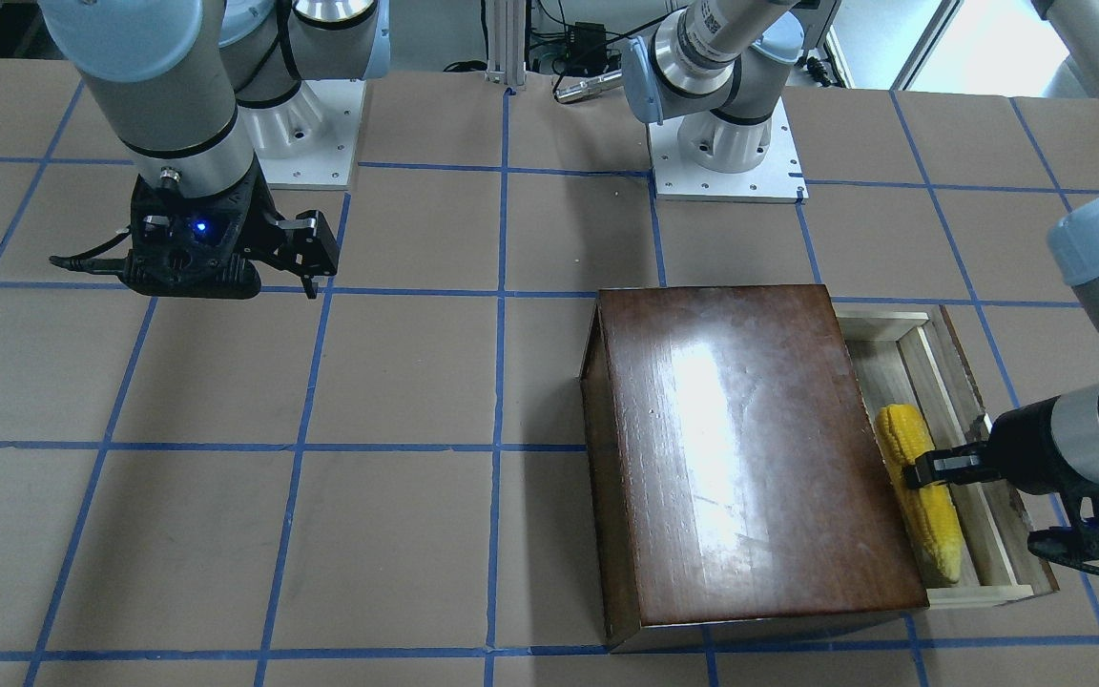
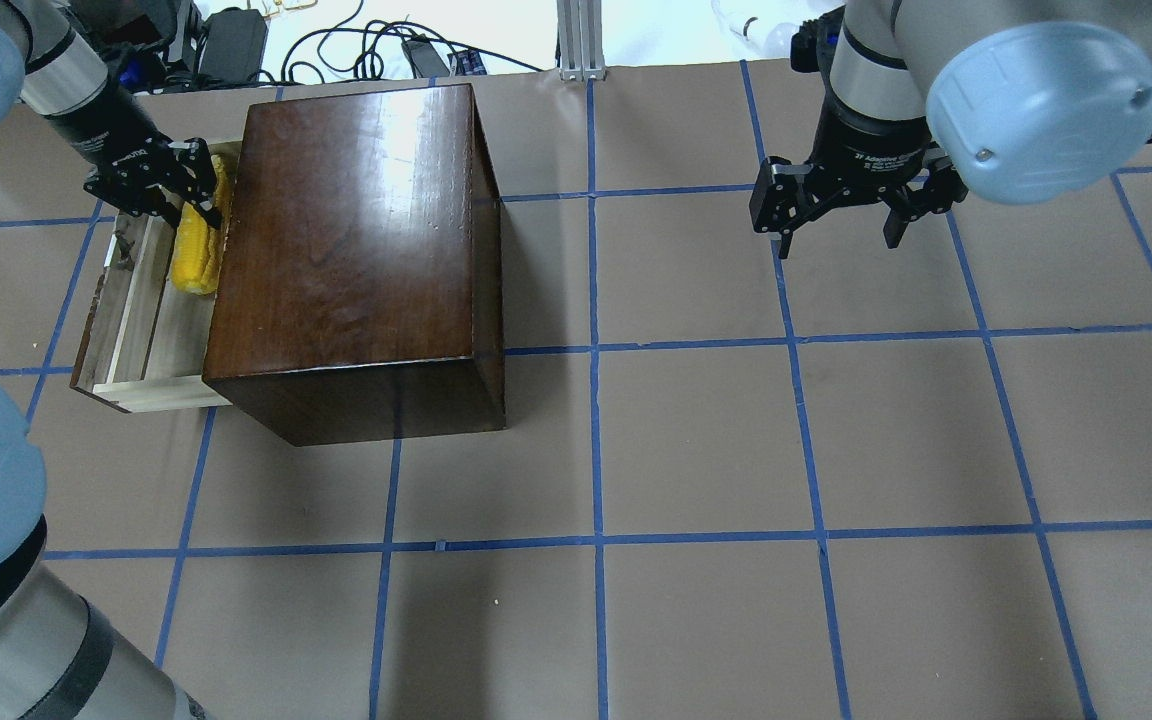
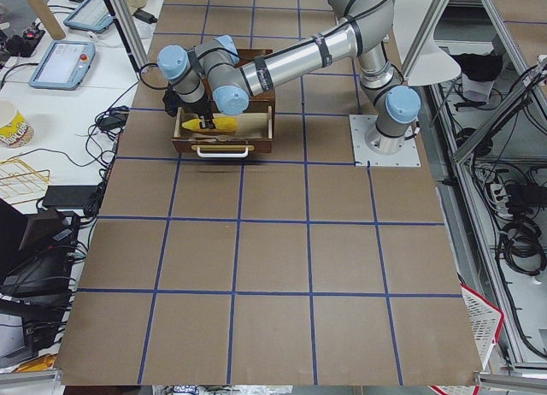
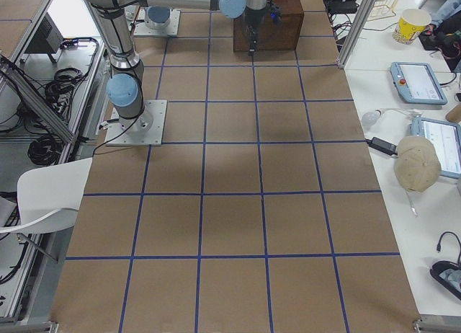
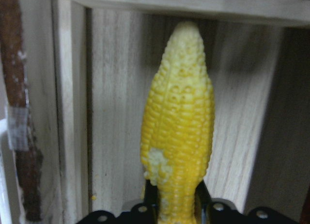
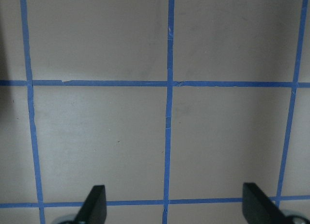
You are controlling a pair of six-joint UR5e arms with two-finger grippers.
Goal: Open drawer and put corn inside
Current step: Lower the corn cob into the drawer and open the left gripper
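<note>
The dark-brown wooden box stands on the table with its pale wood drawer pulled out. In the front-facing view the drawer shows to the right of the box. The yellow corn lies lengthwise inside the drawer, close to the box. My left gripper is opening around the corn. The left wrist view shows the corn over the drawer floor, with the fingers on either side of its middle. I cannot tell whether the corn rests on the floor. My right gripper hangs open and empty above the table, far from the box.
The drawer's dark front panel and cream handle face away from the box. The table is brown paper with a grid of blue tape. The arm bases stand at the robot's edge. Tablets and a cup lie on side tables.
</note>
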